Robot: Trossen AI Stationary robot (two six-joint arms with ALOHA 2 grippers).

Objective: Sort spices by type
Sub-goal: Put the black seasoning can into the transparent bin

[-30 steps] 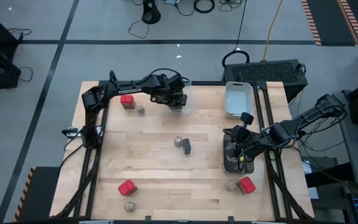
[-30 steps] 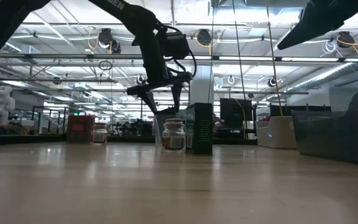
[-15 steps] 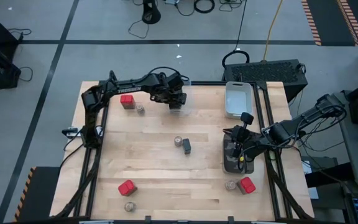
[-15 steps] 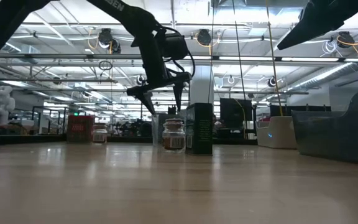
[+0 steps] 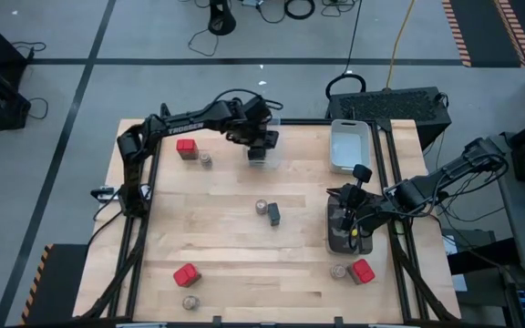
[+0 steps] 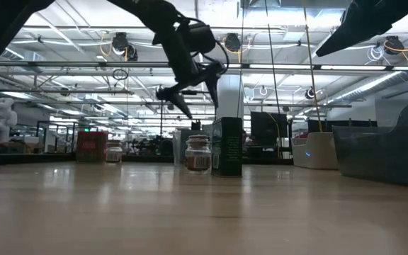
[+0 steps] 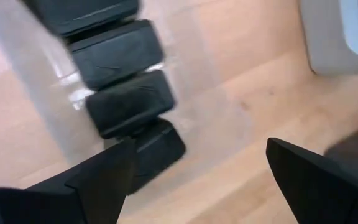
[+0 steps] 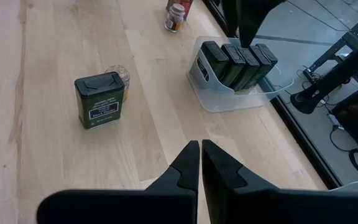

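Left gripper point(image 5: 261, 146) hung over the far clear bin point(image 8: 213, 93), fingers apart, empty. Right gripper point(image 8: 200, 163) pinched together. Could've clipped the packed dark tins point(image 8: 238, 62) swinging low.

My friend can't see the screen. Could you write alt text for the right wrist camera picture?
Four dark tins stand packed in a row inside a clear bin near the wooden table's edge. One more dark green tin stands apart on the table, just in front of a small round jar. The right hand's fingers, shut, show at the bottom.
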